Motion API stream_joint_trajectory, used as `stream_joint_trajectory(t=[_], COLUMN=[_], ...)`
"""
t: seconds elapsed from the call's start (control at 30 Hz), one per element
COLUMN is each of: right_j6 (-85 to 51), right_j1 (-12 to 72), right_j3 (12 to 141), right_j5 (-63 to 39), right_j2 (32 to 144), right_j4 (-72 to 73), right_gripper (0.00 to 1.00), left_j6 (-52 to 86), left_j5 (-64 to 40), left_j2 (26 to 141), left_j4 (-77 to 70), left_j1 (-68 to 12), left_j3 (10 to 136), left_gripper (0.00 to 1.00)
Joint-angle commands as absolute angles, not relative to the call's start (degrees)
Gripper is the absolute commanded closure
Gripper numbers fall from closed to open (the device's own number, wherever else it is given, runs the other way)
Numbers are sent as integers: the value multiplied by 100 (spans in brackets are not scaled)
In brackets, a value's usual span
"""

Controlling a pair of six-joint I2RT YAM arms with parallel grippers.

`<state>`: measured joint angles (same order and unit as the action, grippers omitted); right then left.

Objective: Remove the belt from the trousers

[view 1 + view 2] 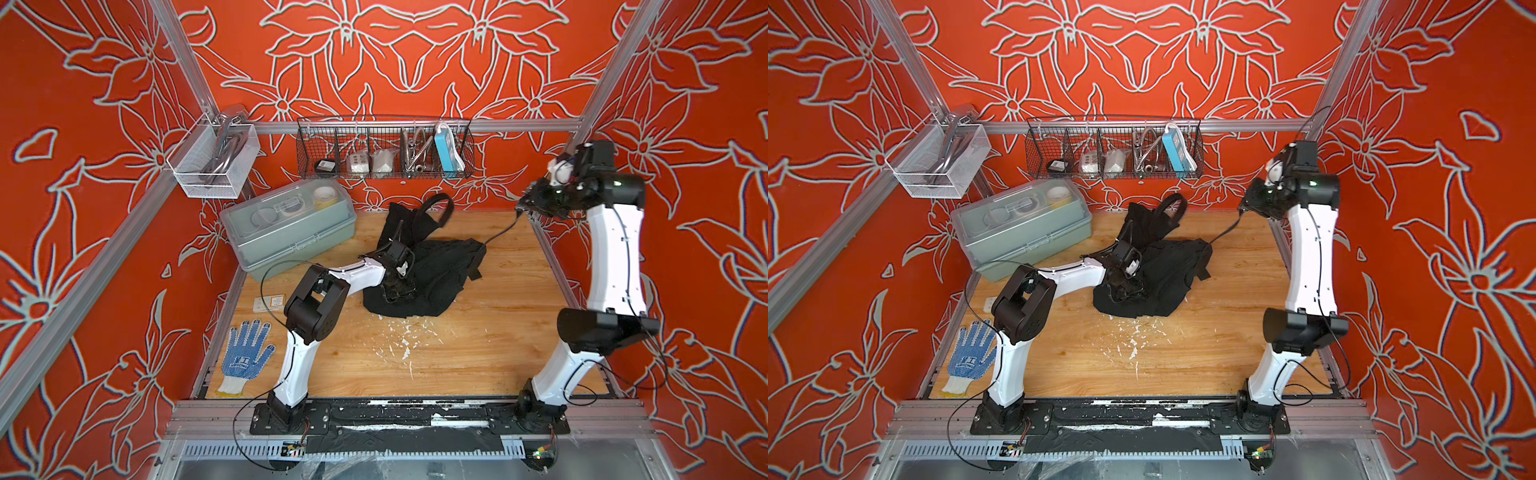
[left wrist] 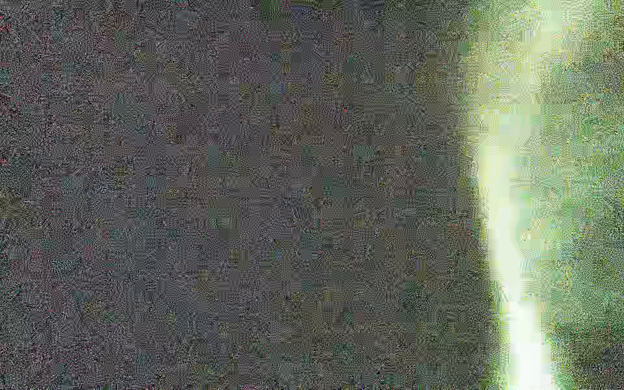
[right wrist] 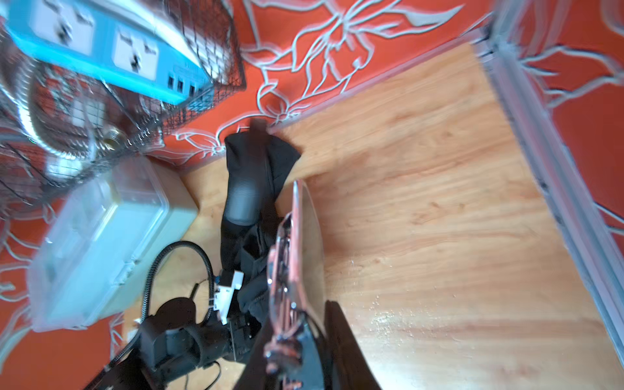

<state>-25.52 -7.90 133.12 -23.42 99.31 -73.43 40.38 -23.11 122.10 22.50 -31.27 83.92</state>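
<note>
The long flat black belt (image 1: pixel 501 229) runs from the soft black cloth trousers (image 1: pixel 440 266) mid-frame to the right tool (image 1: pixel 521 209), clenched on its end at upper right. Limp and light, it should slide out by that end while the closed left tool (image 1: pixel 399 282) pins the cloth.

The trousers (image 1: pixel 440 274) are showing matt black cloth. The belt (image 1: pixel 500 231) is looking smooth, its buckle (image 3: pixel 290 256) gleaming as polished metal. Beside the trousers, the table (image 1: pixel 478 357) is showing grained, faintly glossy wood; the box (image 1: pixel 291 237) is showing cloudy plastic.
</note>
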Motion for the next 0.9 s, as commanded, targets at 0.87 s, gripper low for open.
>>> stream_joint_trajectory(t=[0.87], right_j6=[-6051], right_j1=[-5094], right_j3=[15403], right_j5=[-4818], right_j2=[8972], right_j4=[-3377], right_gripper=[100], left_j6=[6010], left_j5=[445], left_j2=[12558], left_j4=[5259], left_j1=[-2422], left_j3=[7900], left_gripper=[100])
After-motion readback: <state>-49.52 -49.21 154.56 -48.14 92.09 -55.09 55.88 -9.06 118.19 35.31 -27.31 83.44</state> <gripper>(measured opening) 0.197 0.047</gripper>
